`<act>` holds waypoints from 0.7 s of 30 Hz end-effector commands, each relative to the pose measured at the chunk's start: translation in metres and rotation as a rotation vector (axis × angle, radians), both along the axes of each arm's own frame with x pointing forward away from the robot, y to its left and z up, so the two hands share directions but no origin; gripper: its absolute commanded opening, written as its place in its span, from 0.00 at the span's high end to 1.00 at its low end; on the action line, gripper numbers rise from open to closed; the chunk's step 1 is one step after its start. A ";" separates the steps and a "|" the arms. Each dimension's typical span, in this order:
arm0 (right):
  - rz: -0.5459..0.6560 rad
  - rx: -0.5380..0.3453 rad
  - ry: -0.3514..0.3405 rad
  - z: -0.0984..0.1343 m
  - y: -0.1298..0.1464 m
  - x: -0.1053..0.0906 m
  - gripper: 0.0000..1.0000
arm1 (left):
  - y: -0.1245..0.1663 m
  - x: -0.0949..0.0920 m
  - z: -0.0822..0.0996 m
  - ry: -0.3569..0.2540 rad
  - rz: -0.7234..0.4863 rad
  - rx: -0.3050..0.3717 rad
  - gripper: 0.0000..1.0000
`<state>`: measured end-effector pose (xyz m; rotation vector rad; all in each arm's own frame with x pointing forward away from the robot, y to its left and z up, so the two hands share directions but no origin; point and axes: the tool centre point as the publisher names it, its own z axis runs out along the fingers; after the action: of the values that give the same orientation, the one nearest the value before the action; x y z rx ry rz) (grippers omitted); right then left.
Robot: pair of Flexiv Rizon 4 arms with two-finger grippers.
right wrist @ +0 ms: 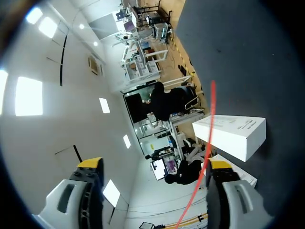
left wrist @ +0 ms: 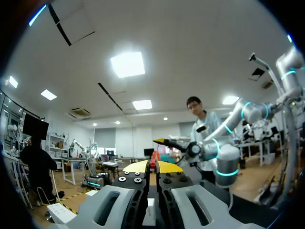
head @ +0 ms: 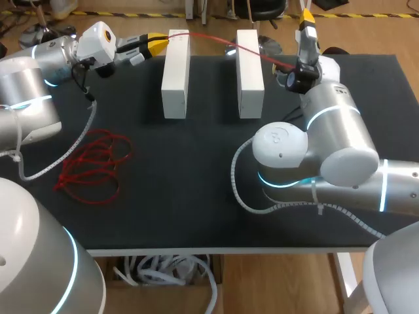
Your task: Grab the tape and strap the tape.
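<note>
A thin red tape (head: 213,37) runs in a loose bow across the tops of two white blocks, the left one (head: 175,72) and the right one (head: 250,72), at the back of the black table. My left gripper (head: 159,42) is shut on its left end; in the left wrist view the yellow tips (left wrist: 152,167) are pressed together. My right gripper (head: 306,23) is to the right of the right block, pointing level toward the back. In the right wrist view its fingers (right wrist: 155,164) stand wide apart, and the tape (right wrist: 209,124) passes close beside one fingertip (right wrist: 220,164). The rest of the tape lies as a loose coil (head: 95,163).
The bulky elbow of my right arm (head: 314,150) hangs over the table's right half. My left arm's white cable hose (head: 77,139) trails over the table's left edge near the coil. Bare black mat (head: 183,190) lies in the middle and front.
</note>
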<state>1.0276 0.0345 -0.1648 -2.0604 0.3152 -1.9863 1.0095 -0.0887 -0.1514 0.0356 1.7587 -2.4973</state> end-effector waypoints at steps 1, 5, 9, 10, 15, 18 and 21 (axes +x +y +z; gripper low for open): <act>-0.001 -0.001 0.003 0.002 -0.001 0.001 0.34 | 0.000 -0.001 0.000 -0.001 0.004 0.001 1.00; -0.003 -0.002 0.004 0.002 -0.001 0.000 0.55 | 0.000 -0.001 0.000 -0.001 0.004 0.001 1.00; -0.001 -0.002 0.005 0.002 0.000 -0.002 0.59 | 0.000 -0.001 0.000 -0.001 0.004 0.001 1.00; 0.000 -0.002 0.006 0.002 0.000 -0.002 0.60 | 0.000 -0.001 0.000 -0.001 0.004 0.001 1.00; 0.003 0.004 0.008 0.002 0.003 -0.007 0.57 | 0.000 -0.001 0.000 -0.001 0.004 0.001 1.00; 0.006 0.009 0.010 0.002 0.004 -0.010 0.56 | 0.000 -0.001 0.000 -0.001 0.004 0.001 1.00; 0.006 0.013 0.014 0.000 0.005 -0.013 0.55 | 0.000 -0.001 0.000 -0.001 0.004 0.001 1.00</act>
<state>1.0178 0.0381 -0.1663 -2.0538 0.3181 -1.9682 1.0095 -0.0887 -0.1514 0.0356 1.7587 -2.4973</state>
